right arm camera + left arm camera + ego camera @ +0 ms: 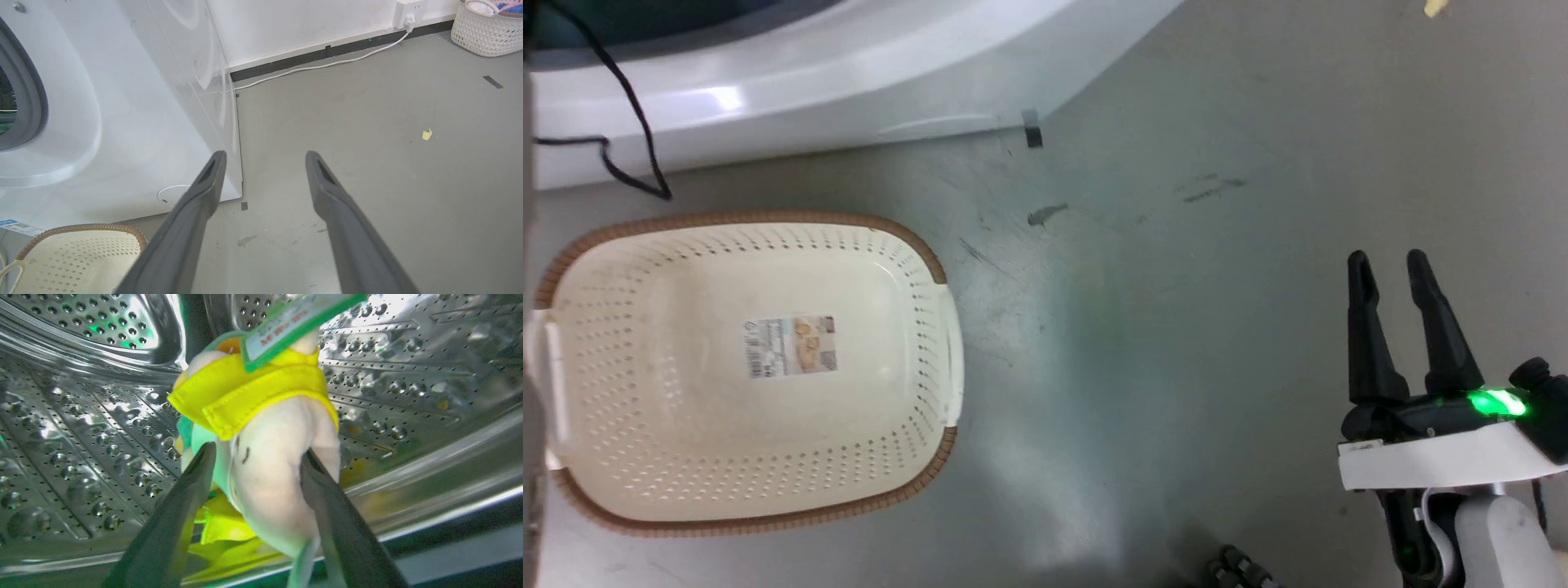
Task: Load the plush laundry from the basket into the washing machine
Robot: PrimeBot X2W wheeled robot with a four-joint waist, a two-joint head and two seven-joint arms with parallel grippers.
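A: On the grey floor (1176, 327), in the head view, sits the basket (743, 219). There is one of it, and it holds nothing but the printed label (789, 346) on its bottom. Behind it is the white front of the washing machine (849, 73), with a black cable (627, 91) hanging across.

B: And the right gripper (1387, 261)?

A: It is at the lower right, well apart from the basket. Its two fingers are spread with nothing between them.

B: So where is the plush laundry?

A: In the left wrist view. The plush laundry (269, 486), one toy, is inside the steel drum (81, 437). The left gripper (258, 451) is open around it at its pale round part, and its card tag (286, 322) points deeper in.

B: Does it rest on the drum?

A: I cannot tell. The yellow below it may be cloth or a reflection.

B: What could go wrong?

A: The drum's front lip shows at the lower right, so I judge the toy is near the opening. If it is left loose here, it might roll back toward the door seal. The soft pile could also cling to a finger as the arm pulls out, dragging the toy along.

B: The right wrist view?

A: It shows the same one washing machine, with its grey-ringed opening at the left edge and the cream basket's corner below. The two fingers are apart over the floor. A white cord (327, 65) runs along the wall, and a second, white woven basket (486, 36) stands far off.
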